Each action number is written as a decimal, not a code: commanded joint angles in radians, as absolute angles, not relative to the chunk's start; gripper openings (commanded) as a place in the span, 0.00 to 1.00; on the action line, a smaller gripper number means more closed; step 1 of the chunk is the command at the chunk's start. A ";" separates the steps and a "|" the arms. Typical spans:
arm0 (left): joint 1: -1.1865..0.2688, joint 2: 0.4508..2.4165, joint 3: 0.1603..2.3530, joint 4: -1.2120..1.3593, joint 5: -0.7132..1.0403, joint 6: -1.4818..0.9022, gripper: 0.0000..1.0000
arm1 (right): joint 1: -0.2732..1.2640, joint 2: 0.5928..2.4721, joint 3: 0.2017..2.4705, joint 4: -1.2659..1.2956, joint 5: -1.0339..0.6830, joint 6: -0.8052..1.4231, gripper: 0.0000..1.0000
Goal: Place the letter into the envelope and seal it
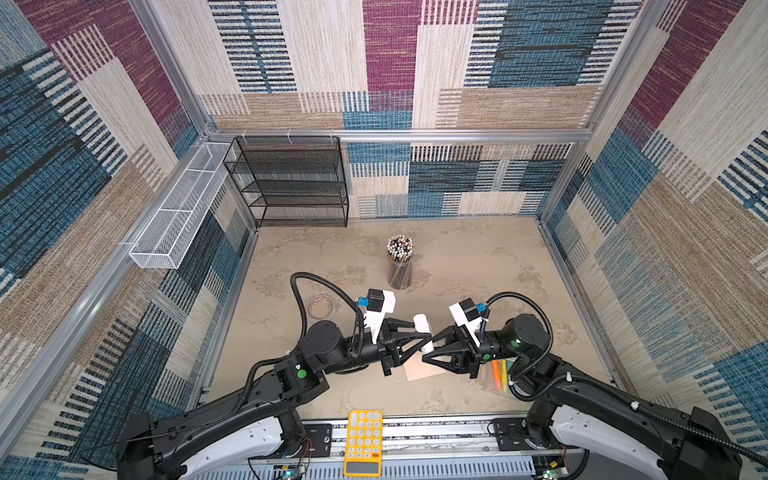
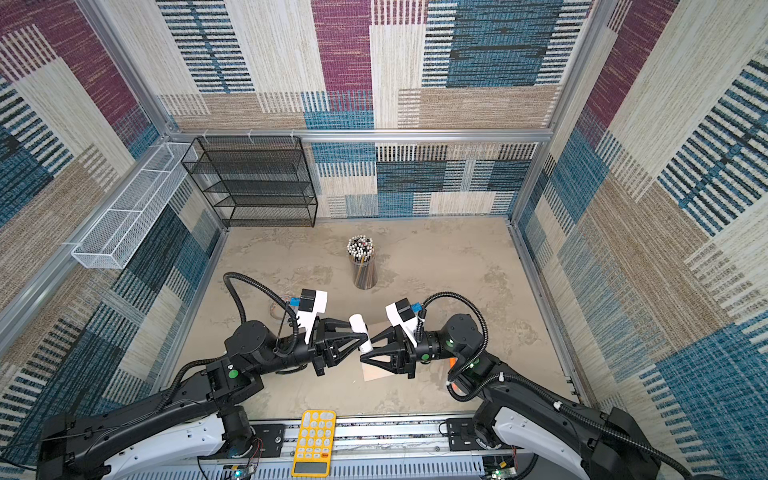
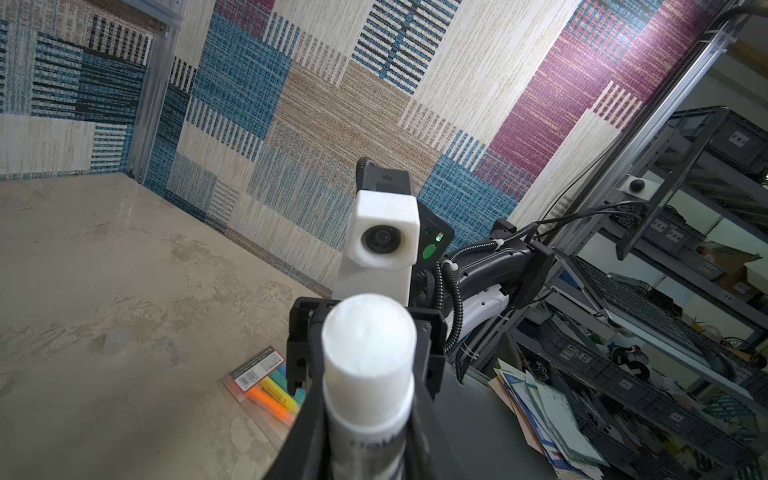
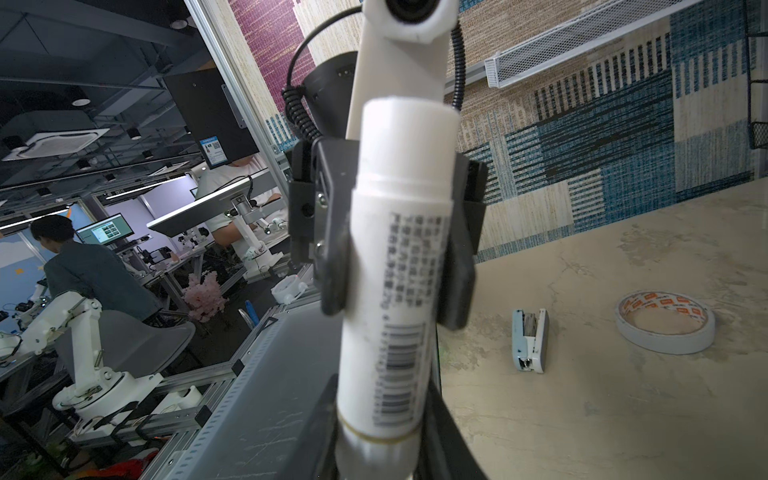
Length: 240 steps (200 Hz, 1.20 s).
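A white glue stick (image 1: 422,328) hangs in the air between my two grippers, above the table. My left gripper (image 1: 428,338) is shut on its body, below the white cap (image 3: 368,353). My right gripper (image 4: 374,436) has its fingers pressed against both sides of the stick's bottom end (image 4: 376,449). The peach-tan envelope (image 1: 422,370) lies flat on the table right under both grippers, and they mostly cover it; its flap cannot be made out. The letter is not in view.
A cup of pencils (image 1: 400,262) stands behind the grippers. A tape roll (image 4: 665,328) and a stapler (image 4: 530,338) lie to the left, a highlighter pack (image 3: 266,382) to the right. A yellow calculator (image 1: 363,442) sits at the front edge, a black mesh shelf (image 1: 291,183) at the back left.
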State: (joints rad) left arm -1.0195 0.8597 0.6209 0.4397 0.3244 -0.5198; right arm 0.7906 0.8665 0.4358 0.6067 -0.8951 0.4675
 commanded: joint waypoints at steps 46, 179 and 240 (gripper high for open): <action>-1.020 0.836 0.644 0.238 0.002 -0.480 0.00 | 0.797 0.811 0.548 0.299 -0.646 0.357 0.15; -1.062 0.836 0.667 0.123 -0.268 -0.493 0.00 | 1.161 0.995 0.828 -0.084 0.134 0.212 0.10; -1.069 0.834 0.669 0.092 -0.333 -0.520 0.00 | 1.268 1.074 0.930 -0.172 0.419 0.244 0.13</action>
